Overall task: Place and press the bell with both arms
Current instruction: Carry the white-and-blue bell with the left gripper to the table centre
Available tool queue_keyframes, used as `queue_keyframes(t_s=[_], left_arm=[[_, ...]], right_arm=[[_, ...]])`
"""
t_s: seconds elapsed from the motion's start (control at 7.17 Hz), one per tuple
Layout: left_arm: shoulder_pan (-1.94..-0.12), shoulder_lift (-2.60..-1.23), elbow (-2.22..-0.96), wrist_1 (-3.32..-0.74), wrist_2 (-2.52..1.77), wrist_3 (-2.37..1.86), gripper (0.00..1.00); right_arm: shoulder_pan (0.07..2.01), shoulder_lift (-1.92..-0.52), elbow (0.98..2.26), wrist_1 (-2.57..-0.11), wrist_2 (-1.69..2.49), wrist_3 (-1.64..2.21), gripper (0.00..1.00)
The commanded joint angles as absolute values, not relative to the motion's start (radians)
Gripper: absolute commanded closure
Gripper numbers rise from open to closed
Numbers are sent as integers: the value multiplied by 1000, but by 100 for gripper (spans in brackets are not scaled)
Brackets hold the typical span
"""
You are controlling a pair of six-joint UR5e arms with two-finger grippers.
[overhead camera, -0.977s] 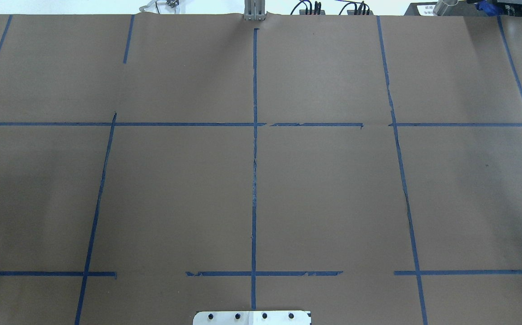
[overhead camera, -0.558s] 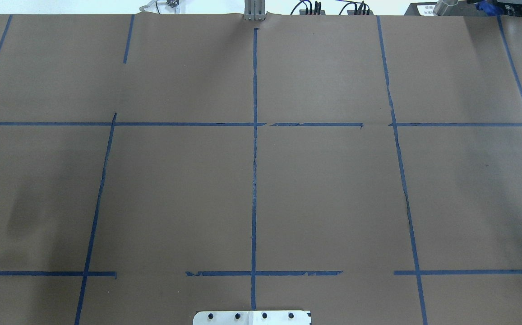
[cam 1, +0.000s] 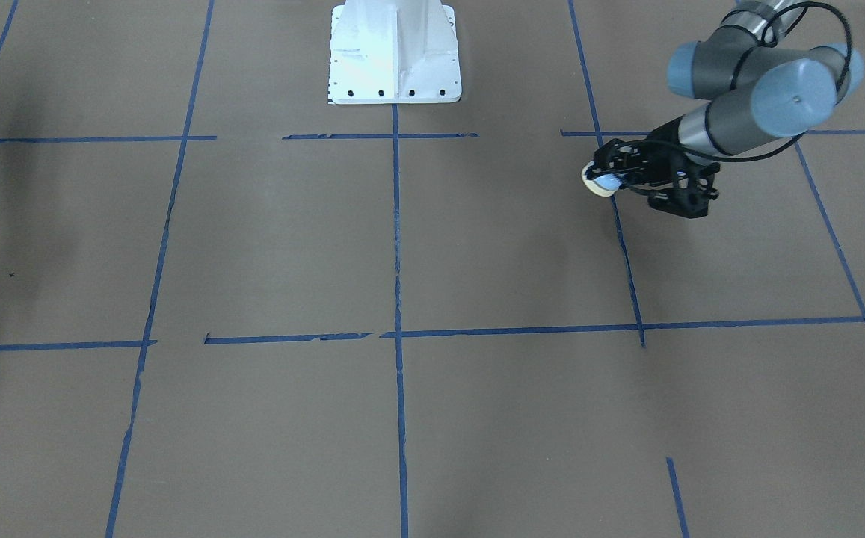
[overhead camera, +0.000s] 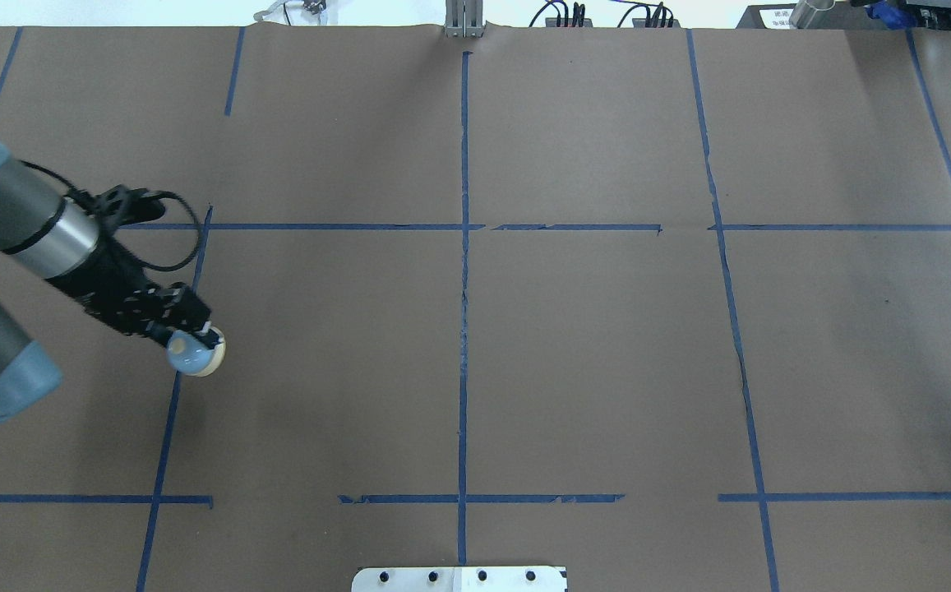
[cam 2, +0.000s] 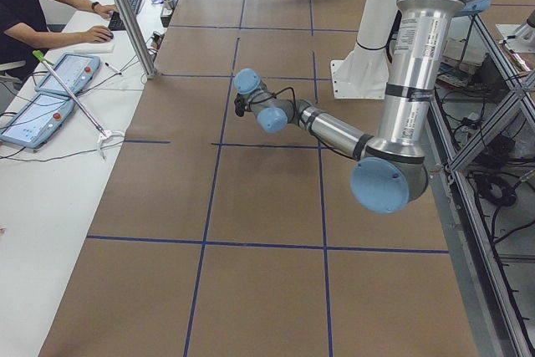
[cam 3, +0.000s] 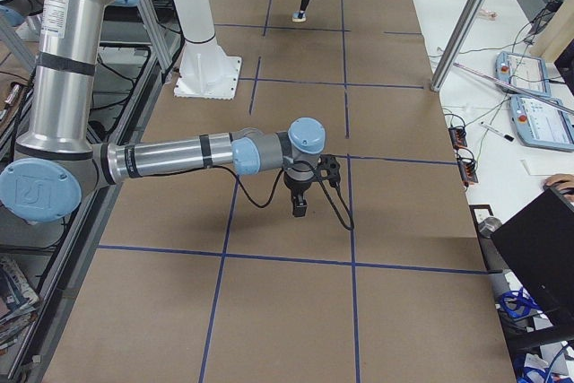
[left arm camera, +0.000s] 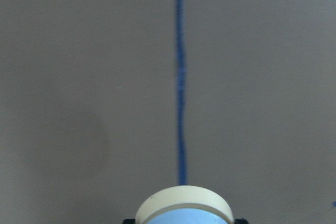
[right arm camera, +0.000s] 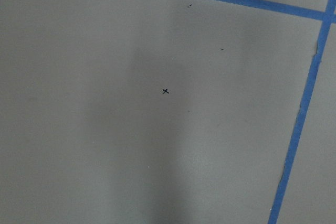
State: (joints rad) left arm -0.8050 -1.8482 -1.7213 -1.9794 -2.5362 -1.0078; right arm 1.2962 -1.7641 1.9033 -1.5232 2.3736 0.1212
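Bell point(overhead camera: 197, 357) sits clamped in the left gripper point(overhead camera: 192, 339), whose fingers close on the cream base rim from either side; the left wrist view shows black tips flanking that rim. It is carried on the robot's left side of the table, just beside a blue tape line point(left arm camera: 181, 87) that runs straight ahead from it. From the far side view it seems to hang a little above the brown paper point(overhead camera: 607, 370) and not to rest on it, though contact is hard to rule out.

The right gripper point(cam 3: 300, 204) shows clearly only in the side view from the robot's right, pointing down over the paper near a small black cross point(right arm camera: 166, 91), and I cannot tell whether its jaws are apart or together.

The relation that matters is that the bell lies well apart from the right arm point(cam 3: 170, 157), across the table's middle. The left arm point(overhead camera: 23, 222) is the one on it, so setting it down upright falls to that arm. Pressing the button would then likely need the right arm to reach across, or the bell to be placed nearer the centre
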Motion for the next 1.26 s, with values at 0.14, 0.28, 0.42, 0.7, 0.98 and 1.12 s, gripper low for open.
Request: queue_keyframes(t_s=[0.14, 0.28, 0.42, 0.7, 0.98, 1.12], left_arm=[[-707, -2268, -1411, -1962, -2403, -1170, 93], [-707, -2366, -1311, -1927, -2364, -1172, 93], [-706, -2481, -1204, -1846, -2311, -1169, 93], [-668, -2537, -1131, -1839, -2287, -1192, 91], [-634, -2580, -1088, -1839, -2244, -1246, 82], [-634, -2580, -1086, -1838, -2231, -1247, 76]], right_arm=[[1296, -1764, 1904, -1522, 2382, 121, 0], [1296, -1764, 1904, -1522, 2382, 121, 0], [1296, -1764, 1904, -1523, 2382, 120, 0], [1295, -1764, 1905, -1522, 2390, 121, 0], [1295, -1764, 1905, -1522, 2390, 121, 0], [1295, -1764, 1907, -1522, 2390, 121, 0]])
